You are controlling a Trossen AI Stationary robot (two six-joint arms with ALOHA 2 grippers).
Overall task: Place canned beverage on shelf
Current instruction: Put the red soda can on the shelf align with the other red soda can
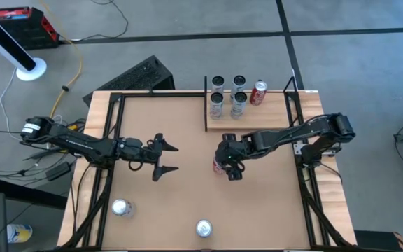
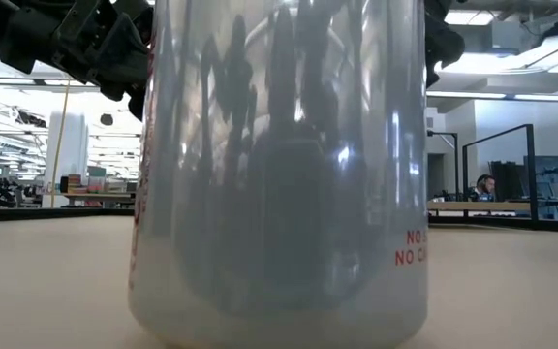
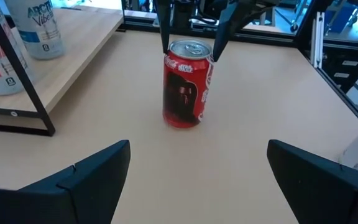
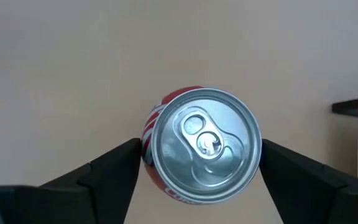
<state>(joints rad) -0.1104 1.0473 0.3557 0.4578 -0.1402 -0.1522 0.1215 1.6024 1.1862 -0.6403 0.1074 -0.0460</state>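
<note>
One upright red can [image 4: 201,146] stands between the right tool's [image 4: 197,163] spread, unclenched fingers.

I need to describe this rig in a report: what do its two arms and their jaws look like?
Both arms are dark, slim and jointed, with black cables trailing at their bases. The left gripper and right gripper each end in two black, wedge-shaped jaws with flat inner faces.

A black wedge-shaped box lies on the floor beyond the table.
</note>
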